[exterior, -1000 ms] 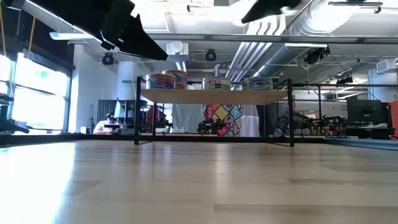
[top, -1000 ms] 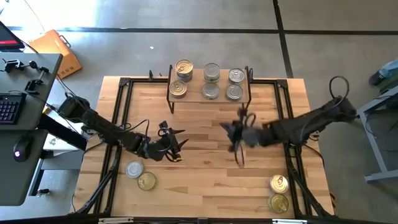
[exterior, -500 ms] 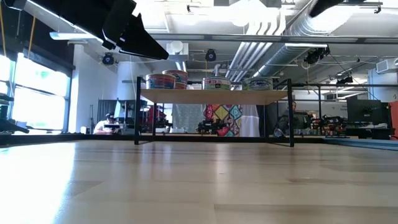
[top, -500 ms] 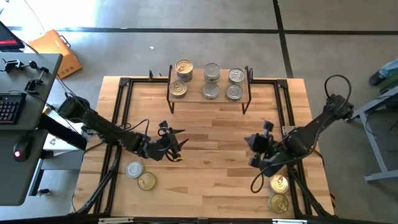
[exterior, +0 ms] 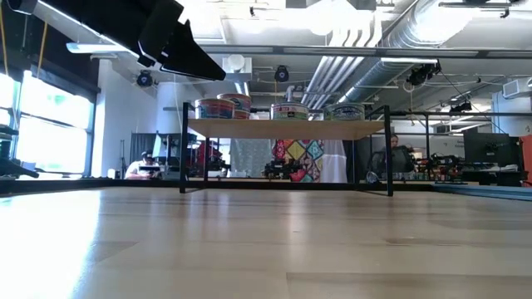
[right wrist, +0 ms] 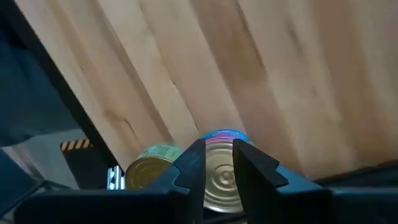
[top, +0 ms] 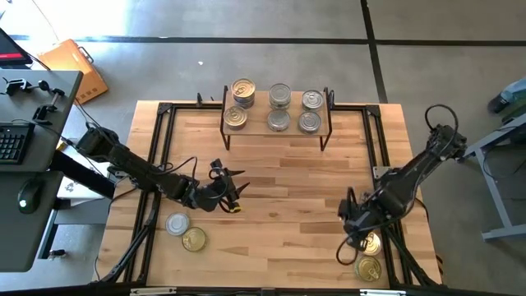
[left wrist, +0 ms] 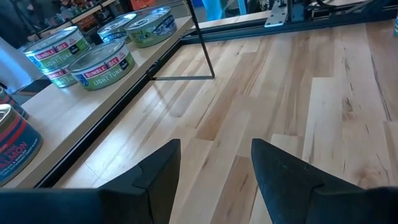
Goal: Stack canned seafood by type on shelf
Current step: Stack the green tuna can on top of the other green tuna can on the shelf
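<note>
Eight tins (top: 279,108) on shelf (top: 259,123), silver/gold lids; four on table. My right gripper (top: 355,233) slightly apart, left gripper (top: 236,194) apart.

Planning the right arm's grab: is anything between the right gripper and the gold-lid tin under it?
No. In the right wrist view only bare air separates the right gripper from the gold-lid tin; a second tin sits beside it.

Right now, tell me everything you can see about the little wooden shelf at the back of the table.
The shelf is a low riser: a light wooden rectangular top on thin black metal legs, standing level at the far middle of the table. Eight round tins sit on it in three columns, stacked two high at the back left and back middle, gold-lidded on the left, silver-lidded in the middle and right. The low view shows open space under it. Neither pincer touches it.
</note>
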Robot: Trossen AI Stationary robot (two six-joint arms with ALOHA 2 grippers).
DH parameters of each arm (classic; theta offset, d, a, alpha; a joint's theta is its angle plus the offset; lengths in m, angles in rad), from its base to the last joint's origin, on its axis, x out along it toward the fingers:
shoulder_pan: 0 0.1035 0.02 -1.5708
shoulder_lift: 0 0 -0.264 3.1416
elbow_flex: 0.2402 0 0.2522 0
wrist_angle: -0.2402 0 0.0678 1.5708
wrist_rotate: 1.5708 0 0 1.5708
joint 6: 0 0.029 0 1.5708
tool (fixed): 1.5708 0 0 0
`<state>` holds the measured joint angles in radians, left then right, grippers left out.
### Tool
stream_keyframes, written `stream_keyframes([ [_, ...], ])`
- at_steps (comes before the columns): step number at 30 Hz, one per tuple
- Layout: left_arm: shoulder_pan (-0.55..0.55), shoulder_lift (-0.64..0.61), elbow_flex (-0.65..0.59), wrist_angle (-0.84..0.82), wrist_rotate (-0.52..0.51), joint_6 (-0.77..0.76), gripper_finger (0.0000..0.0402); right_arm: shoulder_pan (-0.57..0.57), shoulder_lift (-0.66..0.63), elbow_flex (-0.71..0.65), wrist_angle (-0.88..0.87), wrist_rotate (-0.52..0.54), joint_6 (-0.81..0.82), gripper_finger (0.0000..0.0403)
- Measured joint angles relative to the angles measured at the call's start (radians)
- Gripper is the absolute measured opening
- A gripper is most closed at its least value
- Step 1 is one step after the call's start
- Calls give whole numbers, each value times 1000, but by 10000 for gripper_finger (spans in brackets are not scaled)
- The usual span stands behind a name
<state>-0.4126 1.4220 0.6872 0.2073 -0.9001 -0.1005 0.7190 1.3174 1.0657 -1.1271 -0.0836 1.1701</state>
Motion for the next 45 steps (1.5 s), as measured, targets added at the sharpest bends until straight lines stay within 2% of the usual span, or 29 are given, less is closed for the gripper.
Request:
stream_keyframes([
  [10,-1,1,0,-1,6,0,188,17,0,-210,179,-15,101,32],
  [18,-86,1,0,0,61,-1,188,14,3,-343,534,202,-16,11],
  [22,-143,1,0,0,65,-28,188,37,22,-278,527,259,-57,2],
  [27,-165,1,0,0,63,-63,188,86,53,-135,413,322,-57,0],
  [31,-157,1,0,1,62,-57,188,119,92,-38,275,365,32,0],
  [36,-149,1,0,-8,60,-56,188,141,152,37,84,294,225,0],
  [40,-160,1,0,-9,71,-55,188,141,193,45,17,139,306,0],
  [45,-160,10,1,-11,76,-69,188,142,245,46,11,-35,316,0],
])
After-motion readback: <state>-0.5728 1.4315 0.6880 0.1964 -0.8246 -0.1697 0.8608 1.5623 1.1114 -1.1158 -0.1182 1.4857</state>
